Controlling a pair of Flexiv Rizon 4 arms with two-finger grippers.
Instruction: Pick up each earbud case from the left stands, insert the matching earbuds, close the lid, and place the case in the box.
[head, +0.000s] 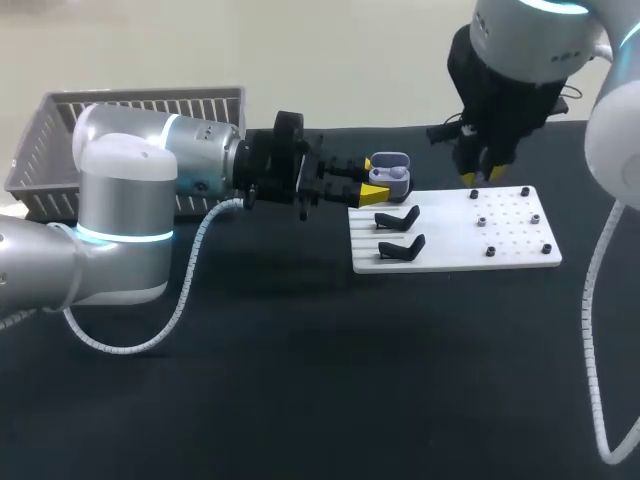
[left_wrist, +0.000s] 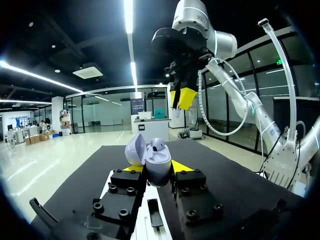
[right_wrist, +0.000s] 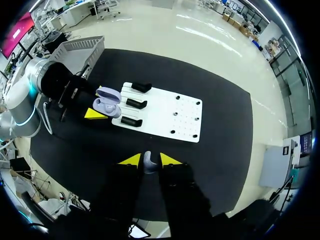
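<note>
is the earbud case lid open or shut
Open: the lid stands swung back, away from the lower half of the earbud case held in the left gripper.

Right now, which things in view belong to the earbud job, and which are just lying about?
In the job: open earbud case, held by the left gripper; earbud in the right gripper; black stands; grey basket.
Just lying about: white board; small black pegs on it.

The left arm (head: 150, 170) reaches in level from the left, and the left gripper (head: 372, 186) points right with its fingers clamped on an open earbud case (head: 390, 170). The right arm (head: 530, 40) hangs at the far right. The right gripper (head: 481, 176) points down, pinching an earbud (right_wrist: 149, 163).
</note>
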